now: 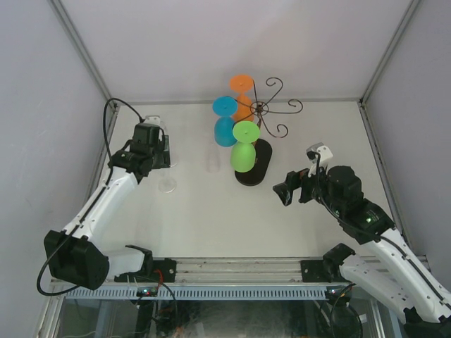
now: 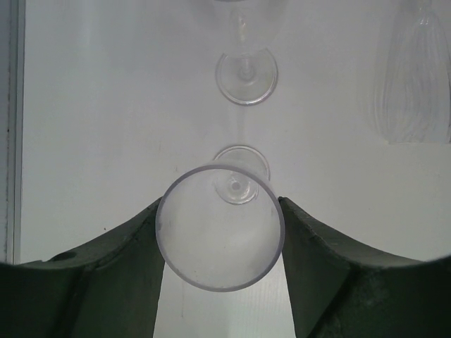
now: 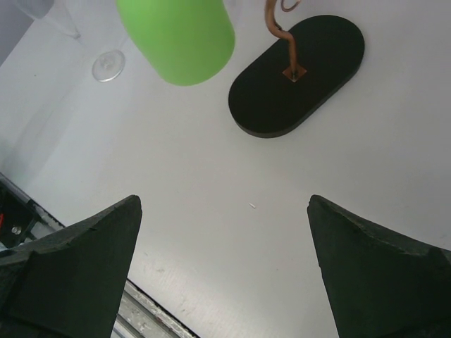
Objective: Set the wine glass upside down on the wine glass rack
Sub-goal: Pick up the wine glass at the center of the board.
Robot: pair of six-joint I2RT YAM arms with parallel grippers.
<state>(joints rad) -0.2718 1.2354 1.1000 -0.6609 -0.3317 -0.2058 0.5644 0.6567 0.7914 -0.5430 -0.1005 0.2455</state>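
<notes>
At left, left pincer (image 2: 220,204) flanks wine glass (image 2: 220,243) (grip unclear); right pincer (image 3: 224,201) gapes empty.

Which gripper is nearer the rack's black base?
Right. The right gripper sits just right of the black base, jaws open. The left gripper is farther off to the base's left, its fingers flanking a clear wine glass.

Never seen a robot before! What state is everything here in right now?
Left hand: fingers flank the clear wine glass bowl; grip unclear.
Clear wine glass: upright on the table.
Right hand: open, empty.
Wine glass rack: standing, some arms free.
Green glass: hanging upside down on the rack.
Blue glass: hanging upside down.
Orange glass: hanging upside down.
</notes>
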